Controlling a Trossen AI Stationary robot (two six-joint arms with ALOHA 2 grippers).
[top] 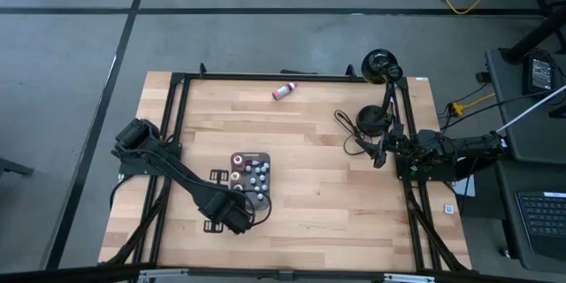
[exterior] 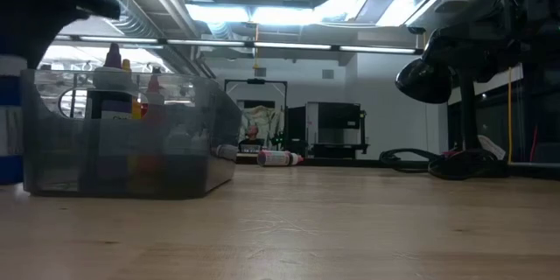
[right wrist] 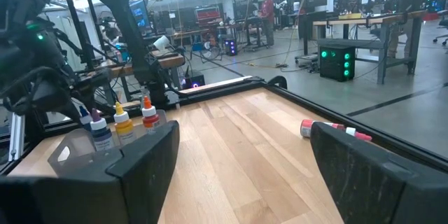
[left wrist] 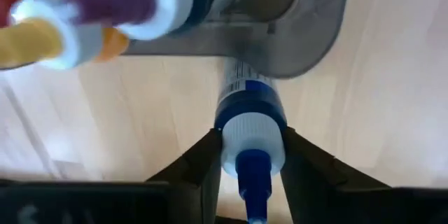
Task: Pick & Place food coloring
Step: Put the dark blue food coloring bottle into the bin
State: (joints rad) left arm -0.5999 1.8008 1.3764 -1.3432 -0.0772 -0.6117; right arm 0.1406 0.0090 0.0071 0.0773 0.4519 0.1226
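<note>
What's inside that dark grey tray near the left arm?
The dark grey rounded tray holds small upright food coloring bottles with white, red and orange caps. The left gripper closes around a blue bottle at the tray's edge; the arm covers that end from above.

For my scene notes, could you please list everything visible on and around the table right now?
Tray: one, dark grey, on the table's left-centre, holding upright bottles.
Bottles in tray: several, exact count unclear; orange, yellow, blue and dark bodies.
Blue bottle: one, blue body with white collar and blue tip, between the left gripper's fingers at the tray's near end.
Loose bottle: one, white and pink, lying on its side near the table's far edge.
Lamp-like stand: one, black, far right corner, with cables.
Table: one, light wood, black frame.
Left gripper: closed around the blue bottle.
Right gripper: open, waiting at the table's right edge.
</note>
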